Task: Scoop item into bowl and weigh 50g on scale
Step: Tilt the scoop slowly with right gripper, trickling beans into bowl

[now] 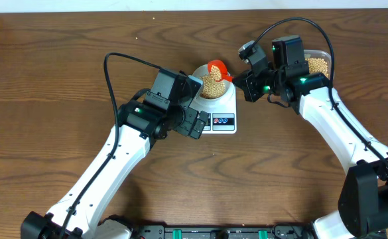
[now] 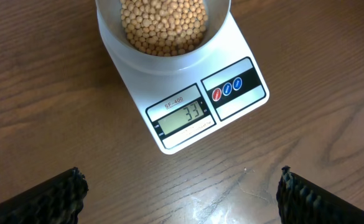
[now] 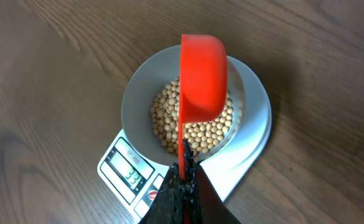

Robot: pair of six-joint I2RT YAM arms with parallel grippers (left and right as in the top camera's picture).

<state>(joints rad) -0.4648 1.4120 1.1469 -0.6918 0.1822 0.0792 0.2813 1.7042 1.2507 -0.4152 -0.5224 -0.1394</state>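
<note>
The pale bowl (image 3: 135, 93) stands on the white scale (image 2: 188, 118), partly filled with tan beans (image 2: 163, 25). The display reads 33. My right gripper (image 3: 185, 180) is shut on the handle of a red scoop (image 3: 202, 74), whose cup hangs tipped on its side over the beans. In the overhead view, the scoop (image 1: 218, 68) is over the bowl's far right rim, with the right gripper (image 1: 243, 83) just to its right. My left gripper (image 2: 182, 199) is open and empty above the scale's front left corner.
A clear tub (image 1: 318, 65) holding more beans sits at the back right, partly hidden behind the right arm. The left arm reaches in from the front left, and its wrist covers the bowl's left side in the overhead view.
</note>
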